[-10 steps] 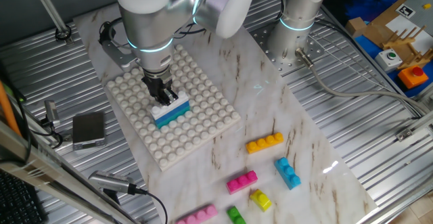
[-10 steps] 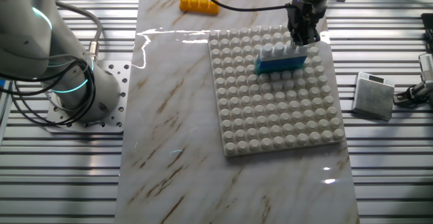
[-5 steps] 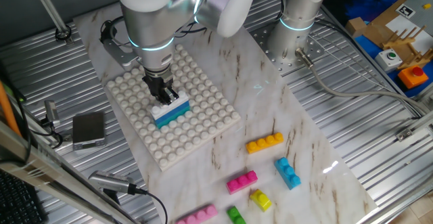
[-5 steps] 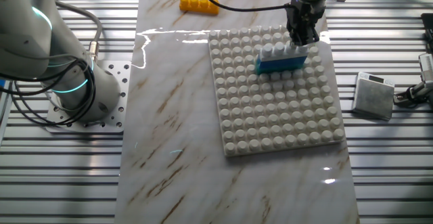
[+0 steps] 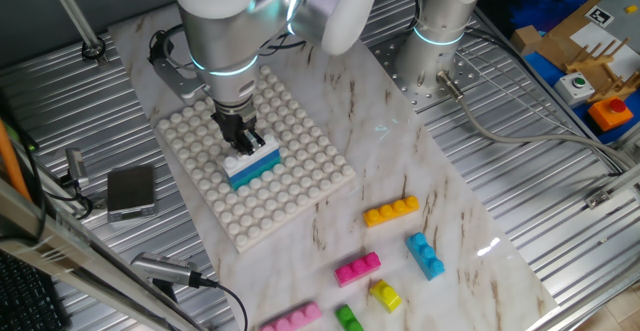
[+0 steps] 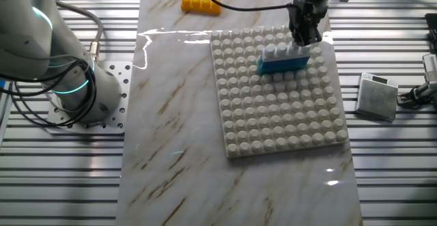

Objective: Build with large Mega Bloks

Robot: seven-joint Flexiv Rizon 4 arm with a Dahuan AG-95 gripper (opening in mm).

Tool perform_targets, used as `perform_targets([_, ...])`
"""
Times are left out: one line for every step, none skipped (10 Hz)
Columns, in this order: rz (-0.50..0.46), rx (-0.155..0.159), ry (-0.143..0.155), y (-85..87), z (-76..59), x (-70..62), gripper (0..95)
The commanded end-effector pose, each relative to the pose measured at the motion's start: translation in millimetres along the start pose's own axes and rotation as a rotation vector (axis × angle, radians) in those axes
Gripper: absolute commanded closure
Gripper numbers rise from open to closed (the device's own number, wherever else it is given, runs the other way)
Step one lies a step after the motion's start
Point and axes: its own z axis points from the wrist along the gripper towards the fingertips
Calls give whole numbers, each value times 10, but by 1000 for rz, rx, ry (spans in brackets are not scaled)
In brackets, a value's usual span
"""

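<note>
On the table [image 5: 400,171], left of centre in one fixed view, lies the white studded baseplate [image 5: 200,136], the landmark for all that follows. It carries one small stack: a white brick [image 5: 251,157] seated on a blue brick, both four-stud bars, with a teal brick beneath, pressed onto the baseplate studs near its middle. In the other fixed view the same stack stands toward the far right part of the baseplate [image 6: 280,110], white brick above blue brick above teal brick [image 6: 282,65].

The gripper [image 5: 243,141] points straight down over the stack, its dark fingers closed narrowly at one end of the white brick and touching its top. Whether it actually clamps the brick or only rests on it cannot be told from either view. In the other fixed view the gripper [image 6: 304,40] stands at the right end of the stack.

Right of the baseplate, loose on the marble surface:
- an orange four-stud bar [image 5: 391,211], just off the baseplate's near corner; also seen beyond the baseplate as [image 6: 201,5];
- a magenta bar [image 5: 358,268], nearer the camera;
- a blue bar [image 5: 425,255], right of the magenta bar, apart from it;
- a small yellow brick [image 5: 385,294] and a small green brick [image 5: 348,318], near each other below the magenta bar;
- a pale pink bar [image 5: 290,318], at the bottom edge.

All loose bricks lie studs up and well apart from the baseplate stack.
</note>
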Motion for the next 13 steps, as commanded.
perform_targets([-1,-5,5,8,-66,35,950])
perform_targets([1,-7,8,26,-110,77,950])
perform_targets([1,-7,6,43,-110,117,950])
perform_targets([3,-5,5,72,-90,197,950])
perform_targets([4,-4,3,94,-68,254,950])
perform_targets([5,-5,1,111,-47,301,950])
perform_targets([4,-3,1,121,-14,346,950])
perform_targets([2,-4,-1,114,11,371,950])
perform_targets([2,-4,-1,98,14,386,950])
perform_targets([0,-6,-2,77,1,406,950])
perform_targets([-1,-6,-1,65,-7,417,950])
perform_targets([0,-4,-1,61,9,417,950])
perform_targets([-1,-4,-1,54,40,417,950])
